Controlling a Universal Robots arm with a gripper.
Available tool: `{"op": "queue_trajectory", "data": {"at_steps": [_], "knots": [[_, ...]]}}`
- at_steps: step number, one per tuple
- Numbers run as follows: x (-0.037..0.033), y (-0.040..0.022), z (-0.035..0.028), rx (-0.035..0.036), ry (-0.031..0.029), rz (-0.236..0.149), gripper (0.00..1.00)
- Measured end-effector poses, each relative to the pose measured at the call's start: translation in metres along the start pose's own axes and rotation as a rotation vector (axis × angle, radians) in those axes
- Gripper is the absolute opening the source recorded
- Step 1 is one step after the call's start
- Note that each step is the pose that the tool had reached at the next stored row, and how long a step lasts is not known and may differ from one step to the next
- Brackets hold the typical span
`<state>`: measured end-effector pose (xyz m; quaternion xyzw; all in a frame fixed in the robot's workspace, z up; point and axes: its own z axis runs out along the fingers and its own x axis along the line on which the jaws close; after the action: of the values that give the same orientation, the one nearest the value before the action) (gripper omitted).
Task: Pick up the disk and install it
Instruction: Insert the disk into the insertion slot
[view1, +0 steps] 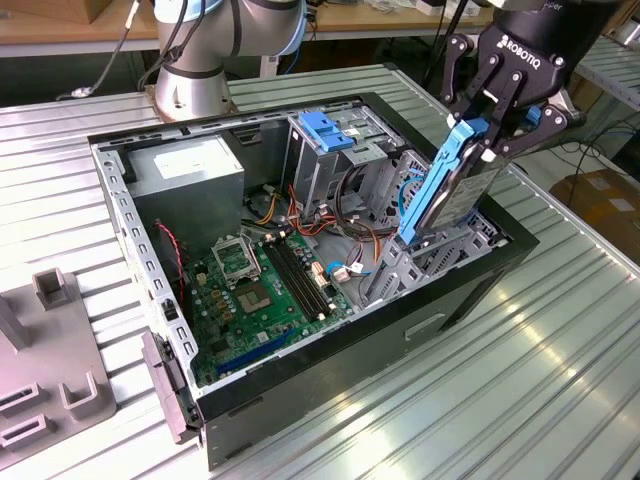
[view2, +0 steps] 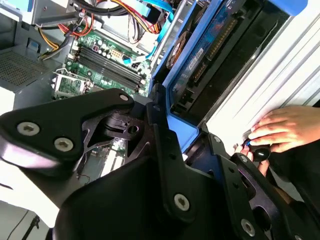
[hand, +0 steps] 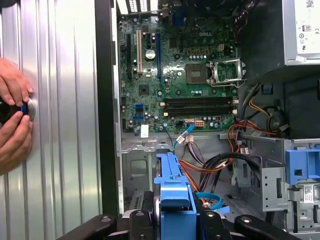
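Observation:
The disk, a dark grey drive in bright blue rails, hangs tilted over the open computer case. Its lower end dips into the drive bay at the case corner on the exterior view's right. My gripper is shut on the disk's upper end. In the second wrist view the black fingers clamp the blue rail of the disk. In the first wrist view the disk shows edge-on, rising from my gripper toward the motherboard.
A blue latch piece tops the drive cage, beside coloured cables and the power supply. A person's hands rest on the ribbed metal table beside the case. Grey fixtures stand at the exterior view's left.

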<state>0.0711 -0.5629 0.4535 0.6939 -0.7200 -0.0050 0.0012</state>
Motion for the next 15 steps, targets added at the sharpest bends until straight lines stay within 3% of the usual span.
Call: {"op": "queue_trajectory", "data": {"at_steps": [15], "knots": [[0.0002, 0.0009, 0.0097, 0.0, -0.0001, -0.001, 0.37]]}}
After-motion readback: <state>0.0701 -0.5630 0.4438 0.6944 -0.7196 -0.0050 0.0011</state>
